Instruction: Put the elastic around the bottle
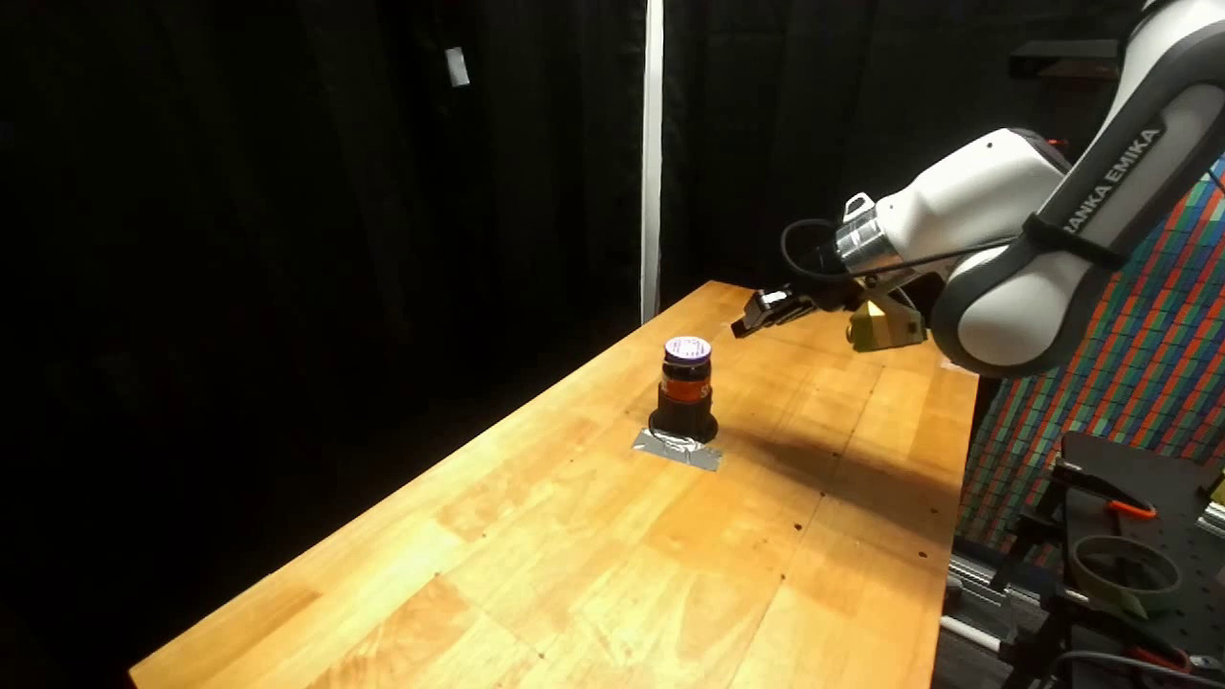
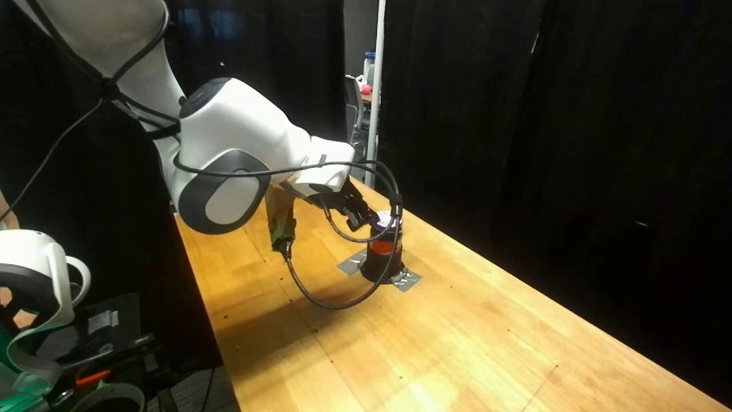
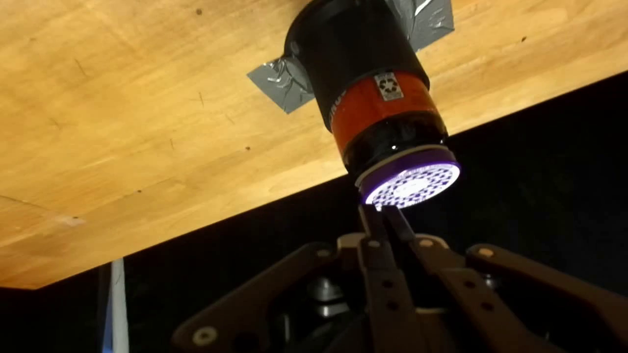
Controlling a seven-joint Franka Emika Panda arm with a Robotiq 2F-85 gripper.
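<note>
The bottle stands upright in both exterior views point(image 1: 685, 389) point(image 2: 384, 246), dark with an orange-red band and a purple-rimmed, pale-patterned cap. It also shows in the wrist view point(image 3: 385, 105). Its lower part sits in a black holder point(image 3: 355, 46) fixed to the table with grey tape. A thin tan ring point(image 3: 392, 161) runs around the bottle just under the cap; I cannot tell whether it is the elastic. My gripper point(image 3: 379, 208) is shut but for a narrow gap, with nothing visible between the fingertips. In an exterior view the gripper point(image 1: 743, 327) hangs beside and slightly above the cap, apart from it.
The wooden table point(image 1: 593, 555) has a grey tape strip point(image 1: 679, 452) at the holder's foot. The arm's cable loop point(image 2: 343, 306) hangs near the bottle. Black curtains point(image 1: 316, 268) stand behind the table edge. A dark cart point(image 1: 1139, 536) with tape and tools stands beside the table.
</note>
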